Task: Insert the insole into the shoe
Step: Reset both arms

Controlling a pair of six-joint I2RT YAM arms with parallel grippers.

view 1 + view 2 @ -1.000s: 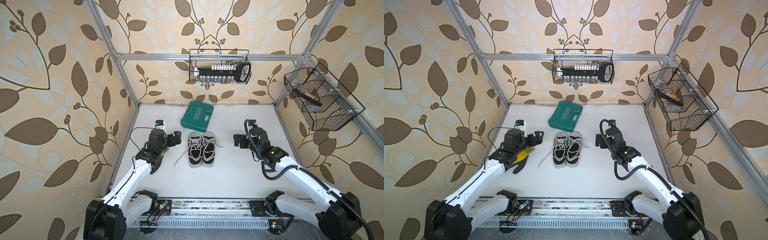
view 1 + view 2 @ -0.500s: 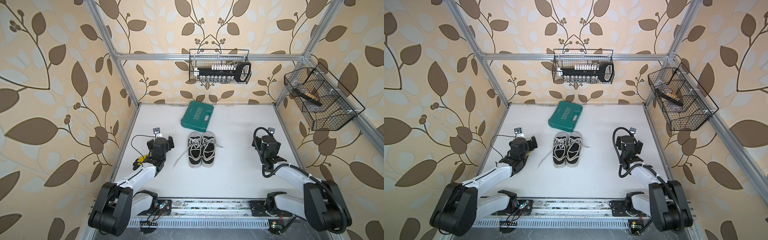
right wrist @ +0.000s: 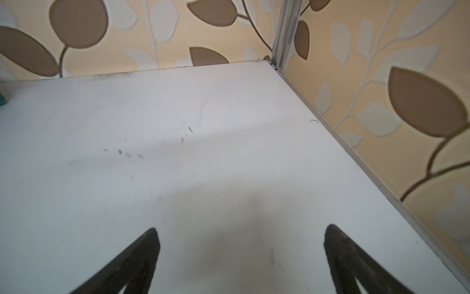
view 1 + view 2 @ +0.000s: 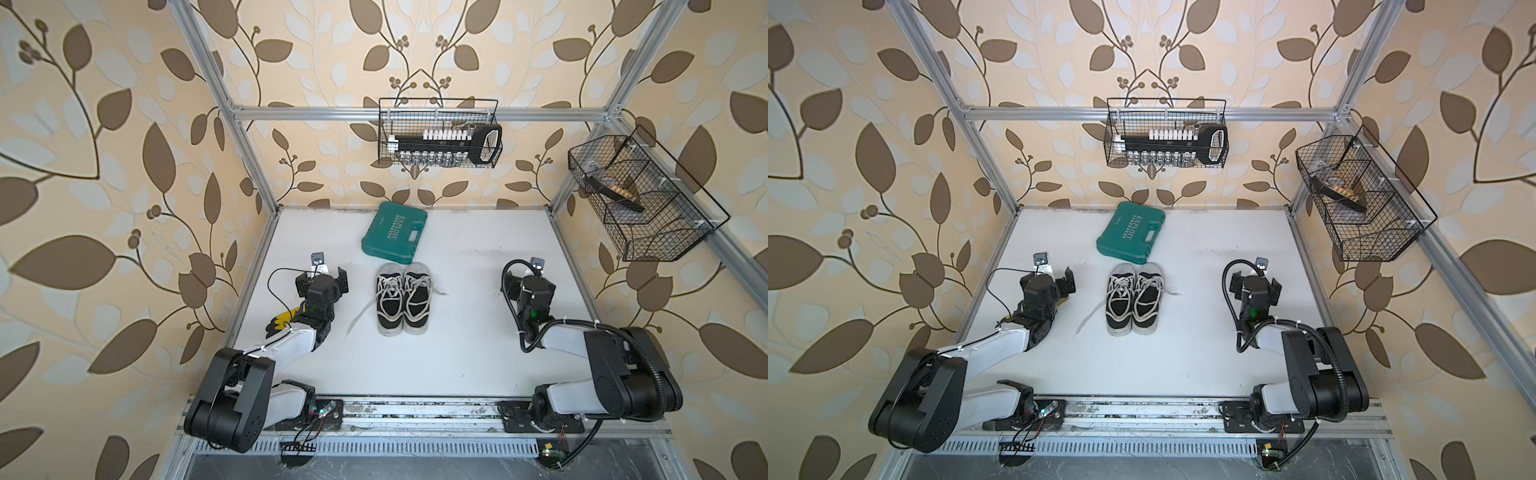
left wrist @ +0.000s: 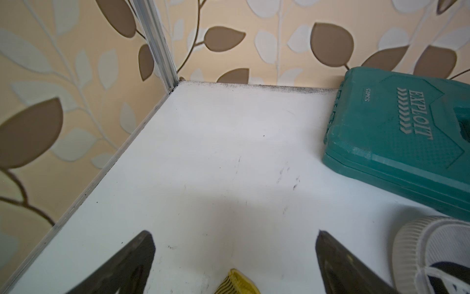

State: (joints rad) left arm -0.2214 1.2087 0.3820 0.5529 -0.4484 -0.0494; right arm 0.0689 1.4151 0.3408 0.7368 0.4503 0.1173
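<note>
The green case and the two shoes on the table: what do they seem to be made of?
Green case: probably moulded plastic, matte; its lid has a fine dotted texture and raised letters.
Shoes: the uppers look like black cloth, maybe canvas, and dull. The toe cap and sole edge look like white rubber, with ribs seen in the left wrist view.

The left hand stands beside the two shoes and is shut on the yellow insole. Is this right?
No. The left hand stands beside the two shoes, but it is open and empty; the yellow insole lies on the table, as the left wrist view shows.
</note>
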